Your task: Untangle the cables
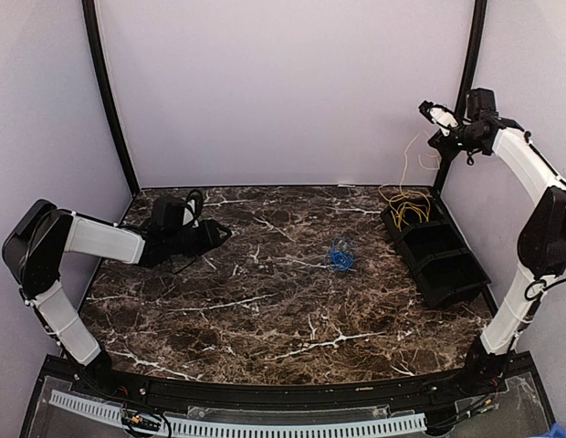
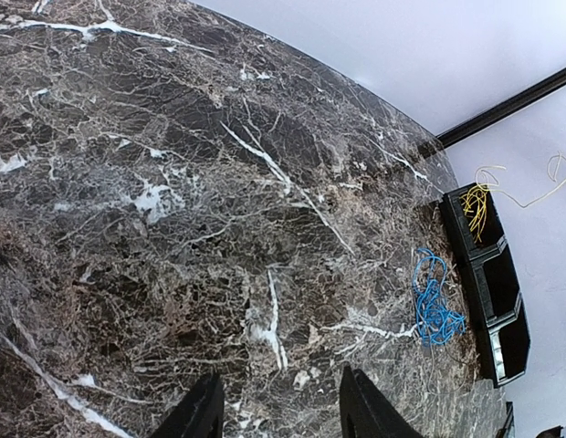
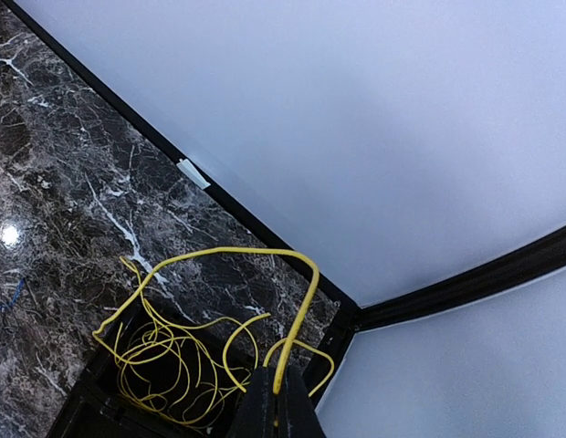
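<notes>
Right gripper, cropped at the frame edge, pinches a yellow cable; left gripper hangs partly open.

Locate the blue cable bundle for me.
In the top view the blue cable bundle lies loose on the marble table, right of centre, apart from the black bin that holds the yellow cables.

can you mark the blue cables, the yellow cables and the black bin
blue cables [image 1: 340, 256], top view, middle of the bundle
yellow cables [image 1: 404, 211], top view, tangle in the bin's far compartment
black bin [image 1: 452, 274], top view, bare near compartment
</notes>
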### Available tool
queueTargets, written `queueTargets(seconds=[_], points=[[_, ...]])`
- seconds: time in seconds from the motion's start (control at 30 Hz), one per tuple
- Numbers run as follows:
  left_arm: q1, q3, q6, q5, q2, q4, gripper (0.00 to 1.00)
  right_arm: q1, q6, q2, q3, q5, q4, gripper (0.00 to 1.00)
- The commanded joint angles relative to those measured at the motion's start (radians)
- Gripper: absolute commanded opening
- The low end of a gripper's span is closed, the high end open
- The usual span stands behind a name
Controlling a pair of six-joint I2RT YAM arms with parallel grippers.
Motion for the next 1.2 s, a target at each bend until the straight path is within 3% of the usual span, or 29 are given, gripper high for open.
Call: queueTargets(seconds=[0.0, 0.27, 0.87, 1.17], points=[[-0.003, 0.029, 0.006, 0.015, 0.011, 0.021, 0.46, -0.037, -0.020, -0.050, -0.032, -0.027, 0.012, 0.00], [-0.003, 0.029, 0.001, 0.023, 0.030, 0.031, 0.46, -0.063, -0.051, -0.028, -0.105, -0.050, -0.014, 0.00], [-0.003, 0.021, -0.025, 0.038, 0.056, 0.051, 0.46, -0.064, 0.041, 0.232, -0.115, -0.197, -0.081, 0.00], [-0.003, 0.030, -0.035, 0.048, 0.075, 0.061, 0.46, -0.063, 0.111, 0.332, -0.108, -0.151, -0.102, 0.00]])
